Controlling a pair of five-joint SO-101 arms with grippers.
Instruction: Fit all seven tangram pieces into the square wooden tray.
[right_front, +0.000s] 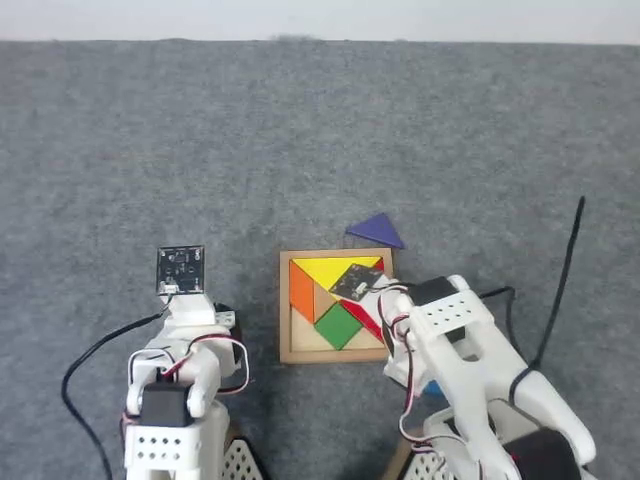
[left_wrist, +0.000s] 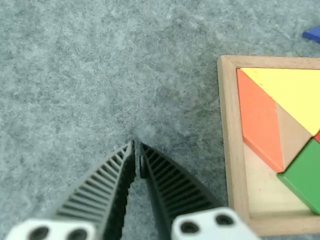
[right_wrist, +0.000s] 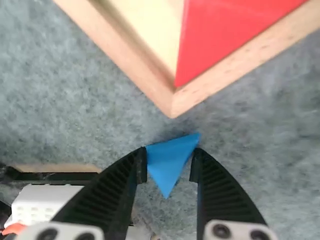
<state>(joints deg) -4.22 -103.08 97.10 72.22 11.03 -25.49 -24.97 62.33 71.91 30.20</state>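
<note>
probably lab bench: grey felt-covered table (right_front: 300, 130), pale wall strip (right_front: 320, 20) behind.

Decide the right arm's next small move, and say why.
Probably lift the blue triangle and carry it over the rim of the tray: the right gripper sits closed against both its sides, just outside the tray's corner, and bare wood shows inside.

Prob 5 pcs (right_front: 340, 325) in tray (right_front: 284, 310).

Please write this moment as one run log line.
left tool: shut, beside tray | right tool: grips blue triangle near tray corner | purple triangle: outside tray
</note>
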